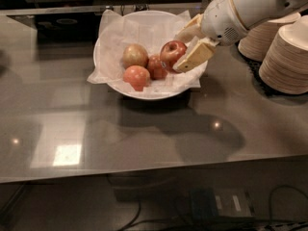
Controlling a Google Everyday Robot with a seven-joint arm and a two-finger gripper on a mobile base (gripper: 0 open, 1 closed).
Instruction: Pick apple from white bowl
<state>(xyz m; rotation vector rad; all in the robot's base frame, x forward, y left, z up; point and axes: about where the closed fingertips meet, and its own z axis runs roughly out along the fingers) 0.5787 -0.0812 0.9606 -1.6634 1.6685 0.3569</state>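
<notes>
The white bowl (107,76), lined with crinkled white paper, stands at the back middle of the grey table (144,134). My gripper (178,52) reaches in from the upper right and is shut on the deep-red apple (172,51), one beige finger (196,56) in front of it and one behind. The apple is held a little above the right side of the bowl, clear of the other fruit.
Three more apples lie in the bowl: a yellow-green one (134,55), a paler orange-pink one (136,76) and a small red one (156,67). Stacks of beige paper bowls (288,57) stand at the right. The table's front edge runs along the bottom.
</notes>
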